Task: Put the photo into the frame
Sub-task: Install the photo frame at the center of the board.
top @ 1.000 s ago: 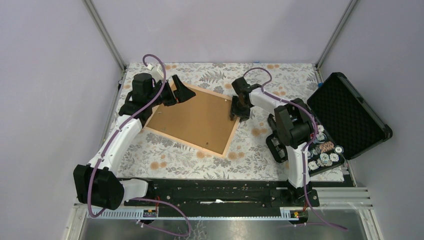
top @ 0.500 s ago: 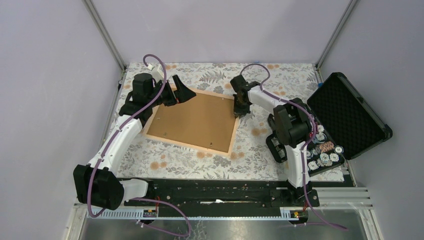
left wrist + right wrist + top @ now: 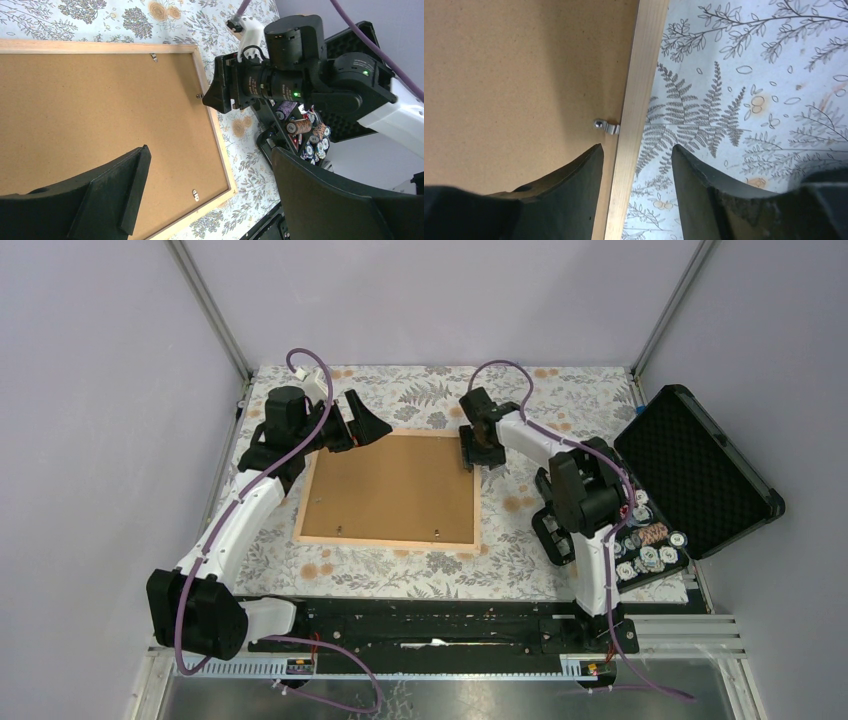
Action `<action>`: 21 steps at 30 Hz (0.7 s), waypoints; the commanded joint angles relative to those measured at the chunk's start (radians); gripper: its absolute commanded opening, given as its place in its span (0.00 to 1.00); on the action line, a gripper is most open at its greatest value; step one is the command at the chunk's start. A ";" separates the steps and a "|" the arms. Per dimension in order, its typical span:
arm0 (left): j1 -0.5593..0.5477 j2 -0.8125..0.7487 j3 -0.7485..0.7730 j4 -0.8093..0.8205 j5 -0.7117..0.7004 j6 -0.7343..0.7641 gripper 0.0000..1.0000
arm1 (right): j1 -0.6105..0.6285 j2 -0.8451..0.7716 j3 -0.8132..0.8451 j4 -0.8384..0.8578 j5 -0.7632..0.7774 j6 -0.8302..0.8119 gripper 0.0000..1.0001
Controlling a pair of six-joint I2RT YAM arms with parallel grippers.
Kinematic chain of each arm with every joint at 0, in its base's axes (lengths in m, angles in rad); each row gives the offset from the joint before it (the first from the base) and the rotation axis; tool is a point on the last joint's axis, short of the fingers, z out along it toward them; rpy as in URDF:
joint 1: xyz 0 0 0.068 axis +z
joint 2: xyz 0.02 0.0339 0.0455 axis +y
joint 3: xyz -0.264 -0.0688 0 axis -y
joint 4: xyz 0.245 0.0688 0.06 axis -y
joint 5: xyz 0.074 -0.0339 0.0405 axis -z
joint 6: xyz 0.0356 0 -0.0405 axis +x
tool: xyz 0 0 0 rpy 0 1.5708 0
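The frame [image 3: 385, 541], thin light wood rails, lies face down on the floral cloth, square to the table. The photo's plain brown board back [image 3: 390, 488] fills it; small metal clips [image 3: 606, 126] sit along the rails. The printed side is hidden. My left gripper [image 3: 365, 425] is open and empty, above the frame's far left corner; in the left wrist view [image 3: 209, 157] it hovers over the board [image 3: 100, 100]. My right gripper [image 3: 478, 455] is open at the far right corner, jaws either side of the right rail [image 3: 644, 60], one over the board [image 3: 524, 65].
A black foam-lined case [image 3: 695, 470] stands open at the right edge. A black tray of poker chips [image 3: 645, 540] sits by the right arm's base. Metal cage posts stand at the back corners.
The frame with the board in it has swung from a slant to lie square with the table edge. My right gripper moved with its far right corner. The left gripper stayed put.
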 commanded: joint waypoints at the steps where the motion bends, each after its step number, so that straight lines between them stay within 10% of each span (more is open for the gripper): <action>1: -0.004 -0.021 0.022 0.023 -0.001 0.010 0.99 | 0.008 -0.116 -0.032 -0.009 0.035 -0.017 0.60; 12: -0.004 -0.015 0.022 0.023 0.004 0.007 0.99 | 0.013 -0.171 -0.247 0.115 -0.183 0.091 0.46; 21: -0.005 -0.012 0.019 0.024 -0.002 0.009 0.99 | 0.012 -0.100 -0.185 0.106 -0.013 0.001 0.20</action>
